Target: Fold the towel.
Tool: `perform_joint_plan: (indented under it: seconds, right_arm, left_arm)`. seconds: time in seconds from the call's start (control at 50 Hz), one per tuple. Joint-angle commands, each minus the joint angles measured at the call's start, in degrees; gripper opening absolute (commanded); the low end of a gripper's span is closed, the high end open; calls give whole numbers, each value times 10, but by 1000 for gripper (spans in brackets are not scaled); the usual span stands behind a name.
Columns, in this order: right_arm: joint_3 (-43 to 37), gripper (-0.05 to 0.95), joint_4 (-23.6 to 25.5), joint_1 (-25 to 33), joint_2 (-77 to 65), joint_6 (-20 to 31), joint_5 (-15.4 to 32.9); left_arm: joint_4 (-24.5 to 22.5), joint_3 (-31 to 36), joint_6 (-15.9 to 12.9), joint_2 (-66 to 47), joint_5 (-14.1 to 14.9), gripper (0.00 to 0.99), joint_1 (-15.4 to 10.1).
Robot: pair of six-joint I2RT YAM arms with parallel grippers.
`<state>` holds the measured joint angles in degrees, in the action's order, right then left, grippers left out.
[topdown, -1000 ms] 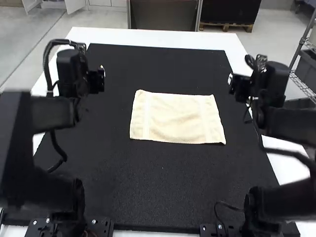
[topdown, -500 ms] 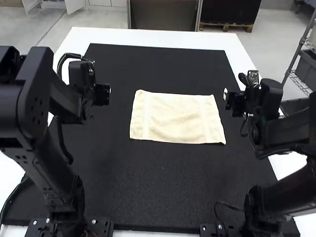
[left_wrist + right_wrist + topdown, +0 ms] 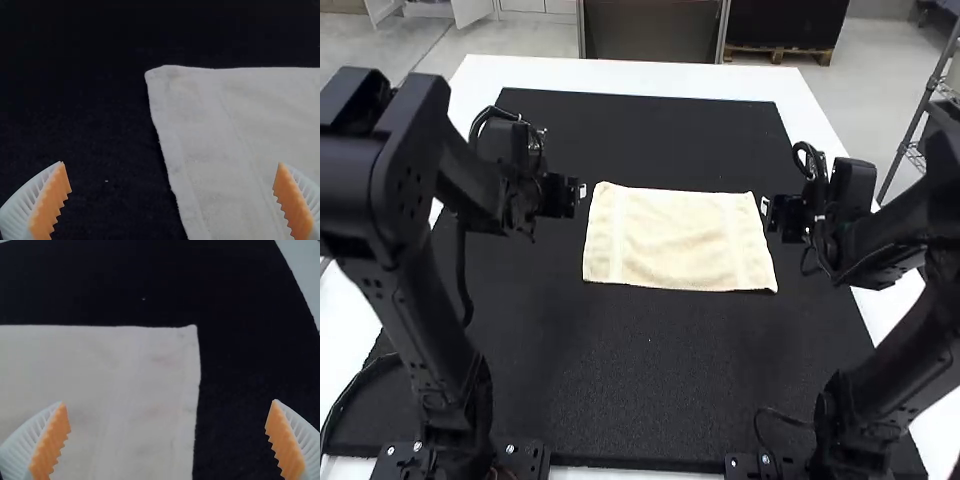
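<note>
Left hand [image 3: 581, 191] released, fingers apart, by the far left corner of the cream towel [image 3: 680, 240]. Towel lies flat on black mat [image 3: 640, 380], between left and right edges of bench [image 3: 620, 76]. Right hand [image 3: 765, 206] released, by towel's far right corner.

Likely robotics lab: left arm [image 3: 420, 330], right arm [image 3: 900, 365], black mat [image 3: 650, 380], white table [image 3: 620, 75].
</note>
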<state>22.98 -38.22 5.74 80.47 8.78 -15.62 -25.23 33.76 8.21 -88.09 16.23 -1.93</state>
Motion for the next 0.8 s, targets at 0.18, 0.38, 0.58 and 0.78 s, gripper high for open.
perform_joint_plan:
  seconds: [0.18,0.38,0.58,0.78]
  right_arm:
    - [47,905,-4,-8,31,-21,-31]
    - [74,905,-5,-23,72,-32,-30]
    - [97,905,-13,-27,123,-33,-28]
    - [119,905,-31,-27,183,-33,-32]
  left_arm:
    - [-3,51,25,-67,28,957,-4]
    - [-10,77,13,-113,19,959,-4]
    - [-10,101,-6,-144,18,959,-4]
    - [-6,134,-16,-172,17,959,-4]
